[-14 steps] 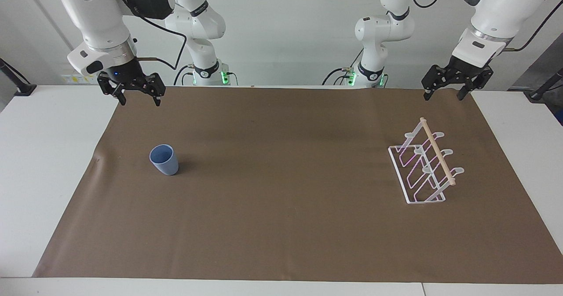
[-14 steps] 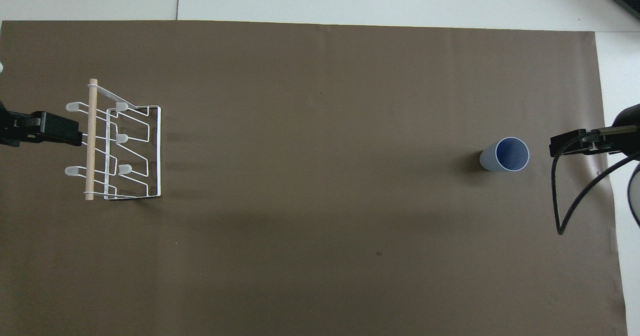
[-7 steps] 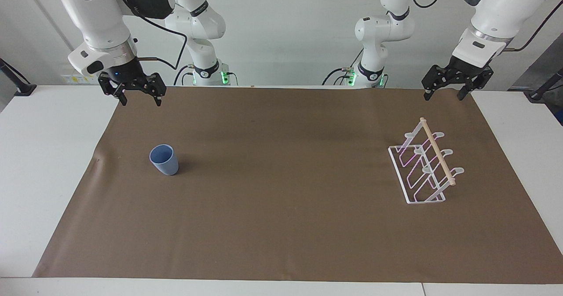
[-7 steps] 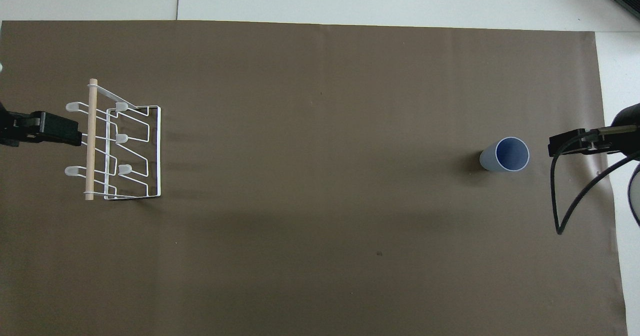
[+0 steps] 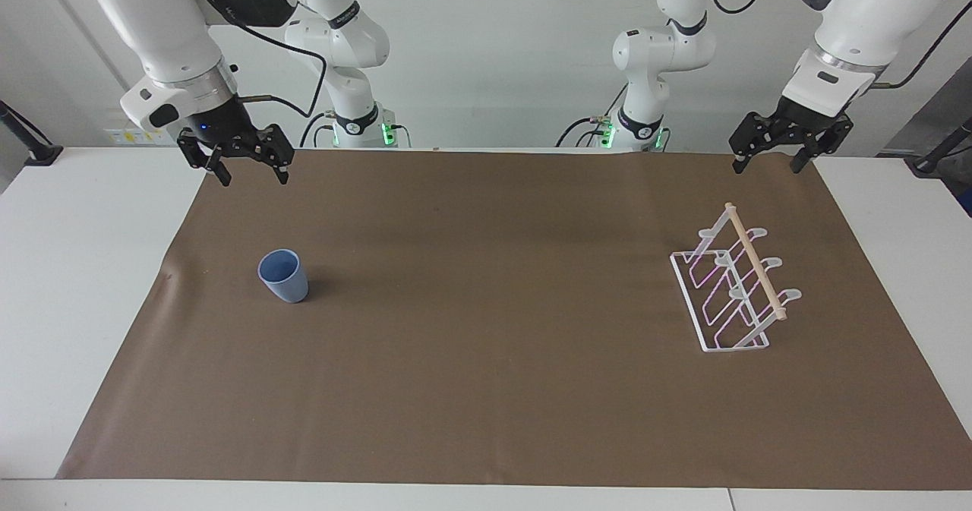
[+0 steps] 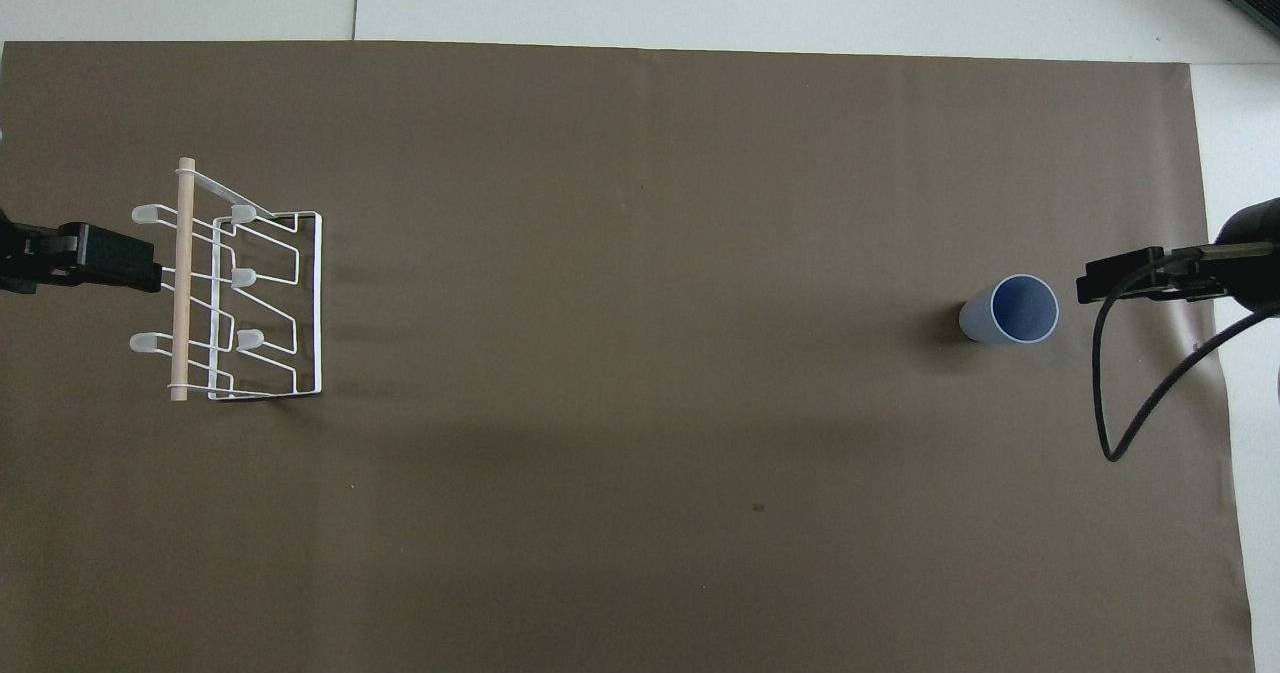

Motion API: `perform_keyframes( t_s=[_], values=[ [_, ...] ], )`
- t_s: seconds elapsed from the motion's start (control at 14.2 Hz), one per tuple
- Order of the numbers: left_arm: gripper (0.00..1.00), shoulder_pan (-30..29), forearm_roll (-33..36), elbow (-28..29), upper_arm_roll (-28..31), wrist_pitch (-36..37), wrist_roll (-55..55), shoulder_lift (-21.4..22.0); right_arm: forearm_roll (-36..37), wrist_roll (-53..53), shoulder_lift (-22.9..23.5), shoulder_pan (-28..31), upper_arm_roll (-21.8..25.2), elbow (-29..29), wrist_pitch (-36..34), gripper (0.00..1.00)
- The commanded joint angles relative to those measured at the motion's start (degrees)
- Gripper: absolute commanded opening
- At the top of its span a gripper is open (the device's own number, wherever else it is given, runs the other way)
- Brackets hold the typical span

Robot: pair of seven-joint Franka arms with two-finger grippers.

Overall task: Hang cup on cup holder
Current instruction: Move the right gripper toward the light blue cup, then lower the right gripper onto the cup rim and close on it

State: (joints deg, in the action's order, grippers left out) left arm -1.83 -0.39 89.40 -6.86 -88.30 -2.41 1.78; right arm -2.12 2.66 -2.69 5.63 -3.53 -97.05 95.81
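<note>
The light-blue cup (image 5: 284,277) stands upright, mouth up, on the brown mat toward the right arm's end; it also shows in the overhead view (image 6: 1010,310). The white wire cup holder (image 5: 733,291) with its wooden rod stands toward the left arm's end and also shows in the overhead view (image 6: 250,293); its prongs are bare. My right gripper (image 5: 254,181) is open and empty in the air over the mat's edge at the robots' end, apart from the cup; its tip shows in the overhead view (image 6: 1088,288). My left gripper (image 5: 765,169) is open, empty, raised and waiting; the overhead view (image 6: 148,271) shows it beside the holder.
The brown mat (image 5: 486,389) covers most of the white table (image 5: 68,268). A black cable (image 6: 1130,403) hangs in a loop from the right arm. Nothing else lies on the mat between cup and holder.
My right gripper has shifted a little toward the table's middle and the cup. The left arm, cup and holder have not moved.
</note>
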Motion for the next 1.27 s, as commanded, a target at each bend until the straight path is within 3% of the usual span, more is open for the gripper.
perform_keyframes(
  t_s=[0.0,0.42,0.63,1.2],
  values=[
    [1.0,0.1,0.7,1.7,0.3,-0.7,-0.1,1.5,-1.4,0.8,-2.2,-0.1,0.7,-5.1,4.5,1.0],
    [1.0,0.2,0.7,1.7,0.2,-0.6,-0.1,1.5,-1.4,0.9,-2.8,-0.1,0.7,-17.4,18.3,1.0],
    [1.0,0.2,0.7,1.7,0.2,-0.7,-0.2,1.5,-1.3,6.1,-2.1,-0.4,0.7,-22.8,26.6,1.0],
    [1.0,0.2,0.7,1.7,0.2,-1.3,-0.1,1.5,-1.5,5.8,4.1,-0.3,0.7,-26.2,35.5,1.0]
  ],
)
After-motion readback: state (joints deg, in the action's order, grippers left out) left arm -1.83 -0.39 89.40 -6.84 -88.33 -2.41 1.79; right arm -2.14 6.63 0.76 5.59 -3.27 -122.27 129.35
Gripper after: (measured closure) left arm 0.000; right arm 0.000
